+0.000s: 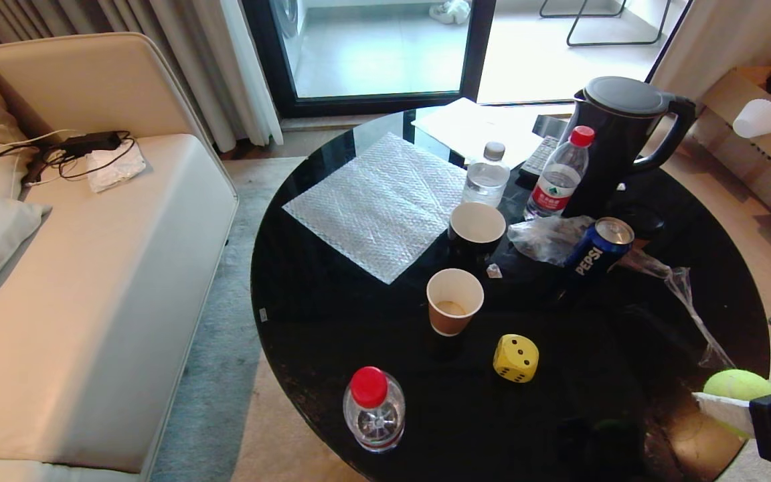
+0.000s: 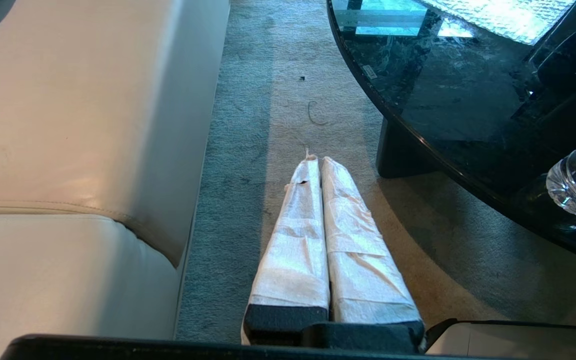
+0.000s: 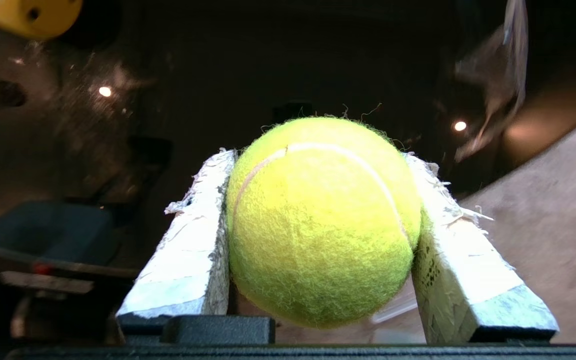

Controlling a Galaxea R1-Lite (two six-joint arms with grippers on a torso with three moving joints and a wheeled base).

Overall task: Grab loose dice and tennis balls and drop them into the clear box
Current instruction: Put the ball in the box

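The right gripper [image 3: 318, 235], its two white tape-wrapped fingers [image 3: 188, 250] pressing on either side, is pinching a fuzzy yellow-green tennis ball [image 3: 320, 220] and is carrying it at the near right edge of the round black glossy table [image 1: 332, 314], where the ball [image 1: 737, 385] is showing just over the rim. The left gripper [image 2: 318, 165], fingers pressed together with nothing between them, is hanging parked over the carpet between the beige sofa [image 2: 83, 125] and the table. One bright yellow foam die with black pips [image 1: 516, 358] is sitting loose on the tabletop, just beside a brown paper cup [image 1: 454, 301]. The clear box is appearing in none of the views, so nothing is showing as deposited; judging from this, one ball is in hand and awaiting its drop, and the yellow die is waiting to be collected. The beige die is sitting on the tabletop between the black cup and the brown paper cup, and any second ball is not visible.
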